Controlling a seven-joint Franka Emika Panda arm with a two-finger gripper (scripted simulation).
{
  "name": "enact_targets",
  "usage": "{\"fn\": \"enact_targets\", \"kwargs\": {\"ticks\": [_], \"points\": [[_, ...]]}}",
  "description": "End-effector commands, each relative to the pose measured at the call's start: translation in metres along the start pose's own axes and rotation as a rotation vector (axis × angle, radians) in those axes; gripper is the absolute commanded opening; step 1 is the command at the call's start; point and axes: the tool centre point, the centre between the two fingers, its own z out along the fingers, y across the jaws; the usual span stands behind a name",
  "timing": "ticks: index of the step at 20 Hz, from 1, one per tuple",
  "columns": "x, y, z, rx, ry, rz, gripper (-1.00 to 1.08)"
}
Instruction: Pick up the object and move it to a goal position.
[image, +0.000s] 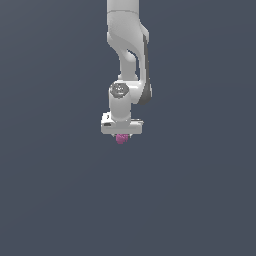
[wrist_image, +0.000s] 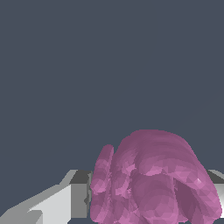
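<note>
Pink object (image: 121, 138) sits between the hand's (image: 122, 136) fingers.

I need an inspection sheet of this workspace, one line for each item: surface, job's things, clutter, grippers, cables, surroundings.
Surface: plain dark grey-blue ground, no marks or edges visible.
Job's things: one magenta-pink bumpy object, directly under the gripper; in the wrist view it fills the space between the fingers.
Clutter: nothing seen.
Grippers: one white gripper, pointing down, fingers on both sides of the object; firm contact cannot be confirmed.
Cables: nothing seen.
Surroundings: nothing seen besides the white arm; no goal marker visible.
</note>
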Motion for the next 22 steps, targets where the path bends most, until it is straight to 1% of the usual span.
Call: {"fn": "enact_targets", "kwargs": {"ticks": [1,14,18,22], "points": [[0.000,0.000,0.001,0.000,0.000,0.000,-1.00],[0.001,-0.001,-0.004,0.000,0.002,0.000,-1.00],[0.003,-0.004,-0.018,0.000,0.002,0.000,-1.00],[0.005,-0.009,-0.040,0.000,0.002,0.000,-1.00]]}}
